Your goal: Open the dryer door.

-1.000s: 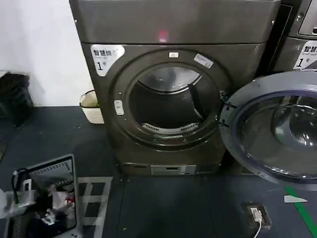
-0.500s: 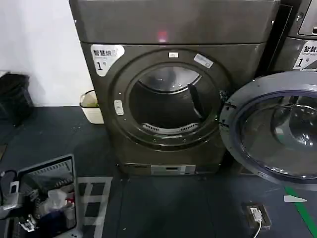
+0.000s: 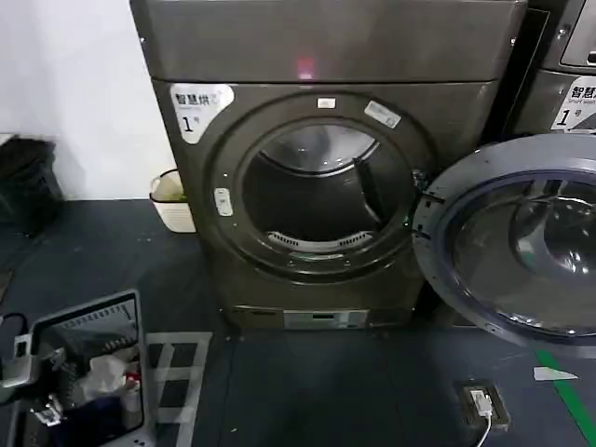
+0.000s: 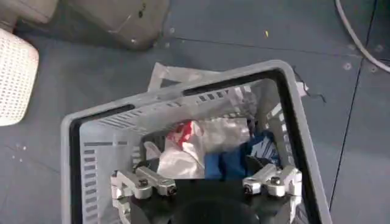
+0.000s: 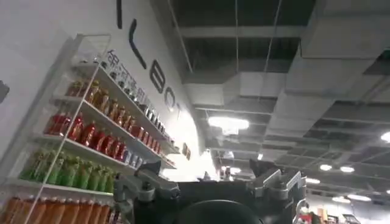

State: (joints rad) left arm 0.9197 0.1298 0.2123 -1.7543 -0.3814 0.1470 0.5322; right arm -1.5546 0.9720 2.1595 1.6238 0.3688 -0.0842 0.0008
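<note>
Dryer door (image 3: 521,244), large, round, with grey-blue plastic inner side and dark tinted glass centre: swung fully out on its hinge at the machine's right edge, inner face turned toward the head camera, well apart from either gripper. Drum opening (image 3: 321,191), round, dark, metal-lined, in the grey-bronze front of the dryer (image 3: 326,56): fully exposed, nothing across it. Task status, judged from this lie: the opening appears complete; nothing left beyond, at most, drawing the arms clear. Left gripper (image 4: 207,185), silver metal fingers on a black body: fingers spread wide apart, nothing between them, hanging directly above a grey slotted plastic basket (image 4: 94,131) on the dark floor (image 3: 307,391), far from the door; below the gripper, inside the basket, lie white, red and blue bagged items (image 4: 210,149). Right gripper (image 5: 210,182), same build: fingers apart, empty, aimed up at the ceiling (image 5: 274,61), with shelves of coloured bottles (image 5: 85,137) off to one side.
</note>
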